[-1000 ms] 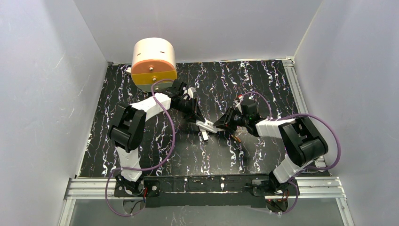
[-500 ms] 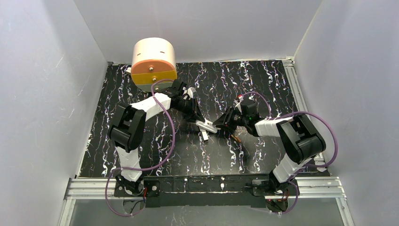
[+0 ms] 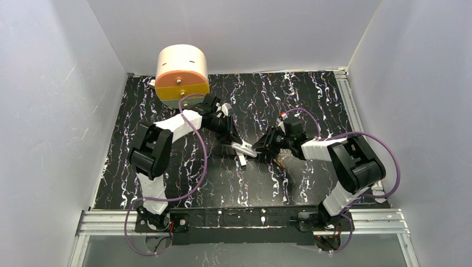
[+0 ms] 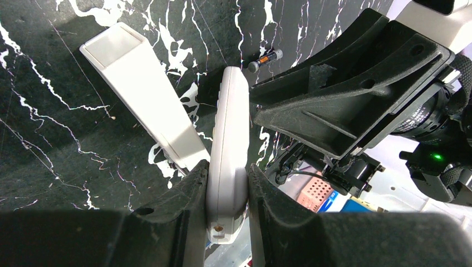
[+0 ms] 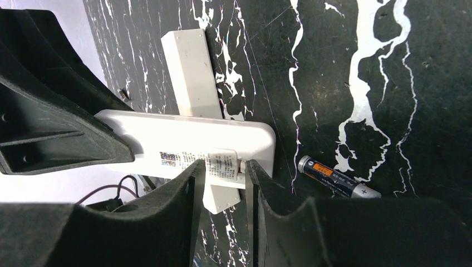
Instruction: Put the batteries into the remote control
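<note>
Gripping the remote control [image 4: 231, 111] is the left end effector [image 4: 226, 179].

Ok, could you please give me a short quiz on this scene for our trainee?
1. True or false: the left hand grips the remote.
2. The visible battery lies: A inside the remote, B on the table, C in the left hand.
3. Which plain white thing lies on the table?
Key: 1 true; 2 B; 3 the bar.
</note>
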Available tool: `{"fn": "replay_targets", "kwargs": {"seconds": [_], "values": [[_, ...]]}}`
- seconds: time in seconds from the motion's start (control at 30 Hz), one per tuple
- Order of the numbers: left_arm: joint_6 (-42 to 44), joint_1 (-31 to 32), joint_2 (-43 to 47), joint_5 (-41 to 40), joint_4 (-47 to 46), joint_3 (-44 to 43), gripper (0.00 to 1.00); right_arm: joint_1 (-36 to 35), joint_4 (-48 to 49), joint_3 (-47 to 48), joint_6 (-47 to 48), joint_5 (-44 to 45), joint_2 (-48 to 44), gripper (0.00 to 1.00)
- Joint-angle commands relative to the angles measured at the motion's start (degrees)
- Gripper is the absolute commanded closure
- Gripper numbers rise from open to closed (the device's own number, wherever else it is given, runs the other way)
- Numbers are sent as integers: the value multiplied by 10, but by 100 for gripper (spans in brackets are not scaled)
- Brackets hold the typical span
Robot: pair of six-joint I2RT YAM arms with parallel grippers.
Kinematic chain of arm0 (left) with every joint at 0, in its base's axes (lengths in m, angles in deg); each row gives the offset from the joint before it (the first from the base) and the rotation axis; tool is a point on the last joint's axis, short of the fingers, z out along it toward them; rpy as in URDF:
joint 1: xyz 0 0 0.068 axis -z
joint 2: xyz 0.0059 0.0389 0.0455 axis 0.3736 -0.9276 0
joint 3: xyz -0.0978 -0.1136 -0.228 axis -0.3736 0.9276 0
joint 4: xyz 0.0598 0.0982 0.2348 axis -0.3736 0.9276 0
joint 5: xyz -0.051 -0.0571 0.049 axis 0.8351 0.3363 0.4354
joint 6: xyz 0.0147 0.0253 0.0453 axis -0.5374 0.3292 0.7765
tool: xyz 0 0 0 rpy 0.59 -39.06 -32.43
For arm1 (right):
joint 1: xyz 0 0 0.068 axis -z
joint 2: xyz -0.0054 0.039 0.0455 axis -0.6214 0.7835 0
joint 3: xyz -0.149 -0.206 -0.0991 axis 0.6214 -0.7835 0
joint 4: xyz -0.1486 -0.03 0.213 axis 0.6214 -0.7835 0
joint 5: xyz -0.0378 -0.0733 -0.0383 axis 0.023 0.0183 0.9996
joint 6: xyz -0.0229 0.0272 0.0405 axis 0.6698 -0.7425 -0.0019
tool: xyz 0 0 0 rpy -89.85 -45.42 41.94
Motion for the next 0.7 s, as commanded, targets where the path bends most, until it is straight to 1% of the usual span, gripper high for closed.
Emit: {"fn": "replay_targets", "kwargs": {"seconds": [0.0, 0.13, 0.2, 0.27, 0.4, 0.67], "values": [[16, 3, -27, -84, 48, 20, 100, -9, -29, 15, 20, 13, 5, 58], [16, 3, -26, -77, 46, 21, 100, -10, 2, 14, 5, -11, 22, 58], [17, 3, -27, -72, 44, 23, 100, -11, 35, 9, -17, -32, 32, 58], [19, 3, -28, -70, 43, 25, 100, -11, 91, -2, -55, -57, 39, 58], [20, 6, -29, -68, 43, 29, 100, -10, 296, -40, -168, -93, 41, 58], [16, 16, -25, -101, 43, 40, 100, -10, 620, -63, -338, -109, 87, 59]]}}
